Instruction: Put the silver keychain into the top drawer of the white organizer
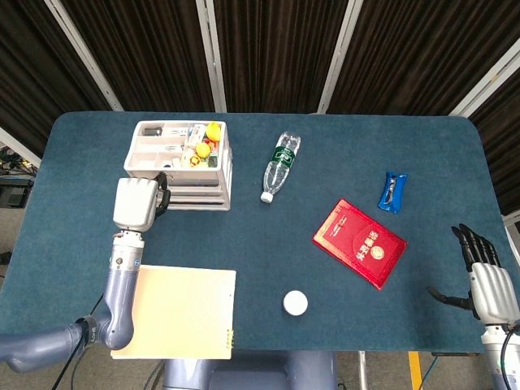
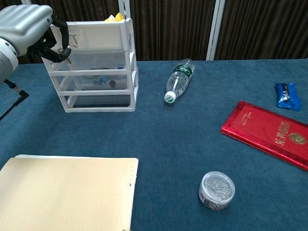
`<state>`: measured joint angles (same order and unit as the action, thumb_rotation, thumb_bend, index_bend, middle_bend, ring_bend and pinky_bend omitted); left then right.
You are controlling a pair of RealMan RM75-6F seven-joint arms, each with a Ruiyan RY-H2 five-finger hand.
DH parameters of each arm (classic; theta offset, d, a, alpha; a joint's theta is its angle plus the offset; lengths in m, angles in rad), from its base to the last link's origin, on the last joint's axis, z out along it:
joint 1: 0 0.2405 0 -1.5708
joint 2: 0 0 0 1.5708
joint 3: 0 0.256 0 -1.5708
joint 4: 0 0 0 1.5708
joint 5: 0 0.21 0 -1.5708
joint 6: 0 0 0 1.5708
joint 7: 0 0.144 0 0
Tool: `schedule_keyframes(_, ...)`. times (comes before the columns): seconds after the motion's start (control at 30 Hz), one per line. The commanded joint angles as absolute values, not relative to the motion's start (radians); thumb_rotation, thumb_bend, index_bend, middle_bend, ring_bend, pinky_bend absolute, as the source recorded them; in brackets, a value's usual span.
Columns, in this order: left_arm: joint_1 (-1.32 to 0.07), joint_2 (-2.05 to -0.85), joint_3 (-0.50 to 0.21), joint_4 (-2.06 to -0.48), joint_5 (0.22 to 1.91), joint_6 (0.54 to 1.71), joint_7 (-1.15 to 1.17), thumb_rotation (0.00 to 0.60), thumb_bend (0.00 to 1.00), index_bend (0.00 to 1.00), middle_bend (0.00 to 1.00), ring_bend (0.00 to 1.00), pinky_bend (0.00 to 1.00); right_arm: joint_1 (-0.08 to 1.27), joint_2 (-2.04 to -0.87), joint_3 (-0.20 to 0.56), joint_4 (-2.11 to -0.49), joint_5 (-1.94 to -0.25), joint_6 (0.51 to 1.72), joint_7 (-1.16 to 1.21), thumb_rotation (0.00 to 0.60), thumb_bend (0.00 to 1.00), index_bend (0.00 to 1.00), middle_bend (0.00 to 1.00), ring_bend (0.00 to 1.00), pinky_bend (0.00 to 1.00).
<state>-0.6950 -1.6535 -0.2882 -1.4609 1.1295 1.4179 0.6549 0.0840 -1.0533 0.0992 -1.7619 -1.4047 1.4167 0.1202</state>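
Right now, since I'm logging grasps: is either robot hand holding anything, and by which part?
The left robot hand pinches the silver keychain near its upper end, beside the white organizer. The right robot hand holds nothing.
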Motion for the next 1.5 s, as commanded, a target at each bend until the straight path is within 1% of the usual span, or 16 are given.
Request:
schedule_keyframes(0.03, -0.692, -1.652, -0.289, -1.462, 1.134, 1.421, 0.654, 0.6, 0.48, 0.64, 1.0, 0.99, 0.85, 0.084, -1.053, 0.099, -1.762, -1.405, 1.417, 0.121, 0.6, 0.0, 0.0, 0.0, 0.0, 0.0)
schedule_keyframes(0.43, -0.699, -1.646, -0.301, -1.455, 1.143, 1.4, 0.652, 0.6, 0.48, 0.64, 1.0, 0.98, 0.85, 0.084, -1.054, 0.098, -1.764, -1.406, 1.418, 0.118, 0.6, 0.0, 0.0, 0.0, 0.0, 0.0)
schedule_keyframes(0.9, -0.719, -1.691, -0.304, -1.412, 1.137, 1.375, 0.668, 0.6, 0.48, 0.63, 1.0, 0.98, 0.85, 0.084, -1.051, 0.099, -1.764, -1.406, 1.417, 0.125, 0.6, 0.0, 0.0, 0.0, 0.0, 0.0)
schedule_keyframes(0.93, -0.718, -1.693, -0.302, -1.41, 1.138, 1.375, 0.668, 0.6, 0.47, 0.61, 1.0, 0.98, 0.85, 0.084, -1.051, 0.099, -1.764, -1.406, 1.417, 0.125, 0.6, 0.0, 0.0, 0.0, 0.0, 0.0)
schedule_keyframes(1.0, -0.718, -1.694, -0.297, -1.407, 1.14, 1.372, 0.674, 0.6, 0.44, 0.53, 1.0, 0.97, 0.85, 0.084, -1.05, 0.099, -1.764, -1.406, 1.418, 0.126, 0.6, 0.0, 0.0, 0.0, 0.0, 0.0)
schedule_keyframes(1.03, -0.718, -1.693, -0.296, -1.407, 1.143, 1.372, 0.673, 0.6, 0.41, 0.47, 1.0, 0.97, 0.85, 0.084, -1.05, 0.099, -1.763, -1.406, 1.417, 0.126, 0.6, 0.0, 0.0, 0.0, 0.0, 0.0)
schedule_keyframes(1.07, -0.717, -1.692, -0.294, -1.406, 1.148, 1.373, 0.671, 0.6, 0.38, 0.42, 1.0, 0.96, 0.85, 0.084, -1.05, 0.1, -1.763, -1.406, 1.417, 0.127, 0.6, 0.0, 0.0, 0.0, 0.0, 0.0)
schedule_keyframes(1.13, -0.716, -1.688, -0.291, -1.406, 1.159, 1.374, 0.665, 0.6, 0.35, 0.35, 1.0, 0.96, 0.85, 0.084, -1.05, 0.1, -1.764, -1.405, 1.417, 0.128, 0.6, 0.0, 0.0, 0.0, 0.0, 0.0)
schedule_keyframes(1.17, -0.715, -1.685, -0.29, -1.406, 1.164, 1.375, 0.663, 0.6, 0.35, 0.33, 1.0, 0.96, 0.85, 0.084, -1.05, 0.099, -1.764, -1.406, 1.417, 0.128, 0.6, 0.0, 0.0, 0.0, 0.0, 0.0)
schedule_keyframes(1.23, -0.714, -1.68, -0.291, -1.409, 1.168, 1.376, 0.659, 0.6, 0.35, 0.32, 1.0, 0.96, 0.85, 0.084, -1.05, 0.099, -1.763, -1.406, 1.417, 0.127, 0.6, 0.0, 0.0, 0.0, 0.0, 0.0)
schedule_keyframes(1.5, -0.708, -1.667, -0.299, -1.417, 1.167, 1.375, 0.651, 0.6, 0.35, 0.31, 1.0, 0.95, 0.85, 0.084, -1.05, 0.099, -1.765, -1.405, 1.417, 0.125, 0.6, 0.0, 0.0, 0.0, 0.0, 0.0)
